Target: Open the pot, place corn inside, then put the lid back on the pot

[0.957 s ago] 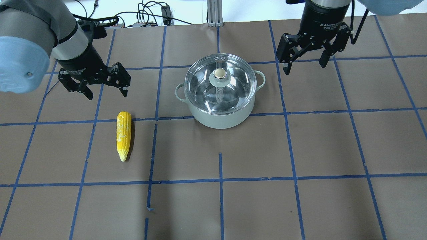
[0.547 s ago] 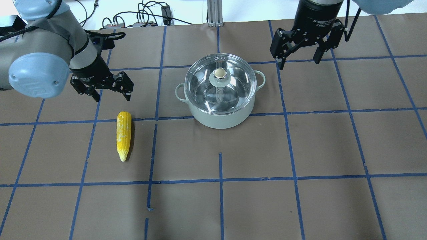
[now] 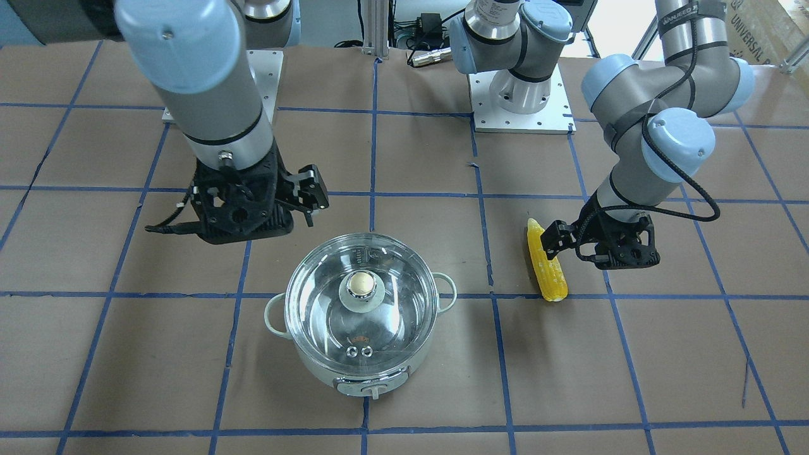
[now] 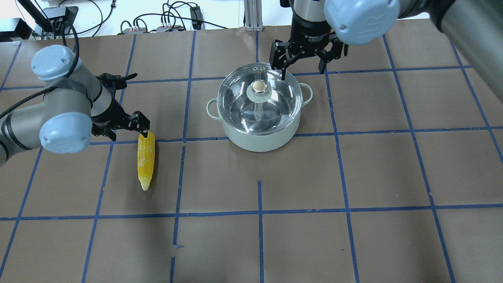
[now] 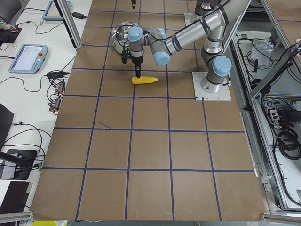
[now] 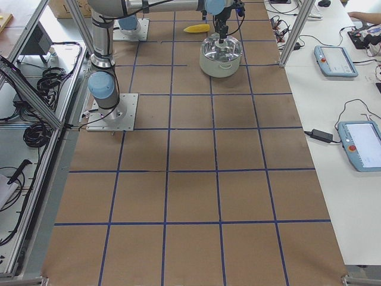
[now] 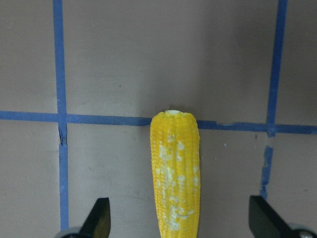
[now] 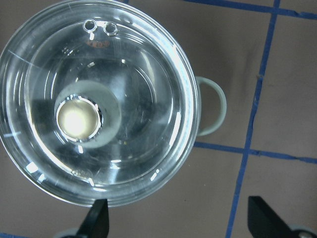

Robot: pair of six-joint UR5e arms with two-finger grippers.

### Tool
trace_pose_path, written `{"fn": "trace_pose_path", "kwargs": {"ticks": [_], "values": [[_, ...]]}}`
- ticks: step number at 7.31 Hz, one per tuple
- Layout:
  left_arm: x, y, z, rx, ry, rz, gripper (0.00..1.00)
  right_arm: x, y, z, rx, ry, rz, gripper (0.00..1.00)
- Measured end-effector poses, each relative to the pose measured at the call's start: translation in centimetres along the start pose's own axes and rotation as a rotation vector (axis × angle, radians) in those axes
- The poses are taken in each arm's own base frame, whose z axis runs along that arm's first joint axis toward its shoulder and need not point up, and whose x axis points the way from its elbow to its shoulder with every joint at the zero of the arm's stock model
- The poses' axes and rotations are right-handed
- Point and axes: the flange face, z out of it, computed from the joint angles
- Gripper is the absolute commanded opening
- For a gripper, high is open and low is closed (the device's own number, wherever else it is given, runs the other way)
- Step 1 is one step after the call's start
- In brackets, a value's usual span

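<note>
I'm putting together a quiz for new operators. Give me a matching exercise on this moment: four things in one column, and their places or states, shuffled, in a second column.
Column one:
1. corn
2. lid
3. left claw
4. right claw

Column two:
A. open, above the rim of the pot
B. lying flat on the table
C. open, above the corn
D. seated on the pot

Pairs: 1-B, 2-D, 3-C, 4-A.
</note>
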Motion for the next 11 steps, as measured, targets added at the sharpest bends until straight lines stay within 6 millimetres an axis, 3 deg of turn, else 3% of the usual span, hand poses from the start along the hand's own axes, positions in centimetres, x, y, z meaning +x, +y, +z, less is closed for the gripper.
{"fn": "trace_pose_path", "kwargs": {"ticks": [2,4,5,7,8,10,11], "values": [[0.0,0.0,3.4,-0.019,0.002,-0.045,0.97,-2.7,-0.9,2.4,0.021,0.031,0.015,0.98],[0.4,0.7,5.0,-0.042,0.002,-0.108,0.94,-5.0,-1.7,4.5,0.054,0.047,0.036,0.98],[0.4,0.8,5.5,-0.041,0.001,-0.12,0.83,-5.5,-2.1,5.3,0.066,0.043,0.047,0.97],[0.5,0.7,6.0,-0.026,0.001,-0.126,0.2,-6.7,-2.5,6.7,0.075,0.039,0.068,0.96],[0.5,0.6,6.0,-0.018,0.002,-0.128,0.06,-7.4,-2.9,7.6,0.088,0.04,0.067,0.92],[0.7,0.3,5.4,-0.002,0.031,-0.14,0.03,-8.1,-3.1,9.0,0.085,0.044,0.061,0.77],[0.8,0.0,4.3,0.008,0.039,-0.155,0.03,-8.1,-3.2,9.4,0.078,0.046,0.059,0.53]]}}
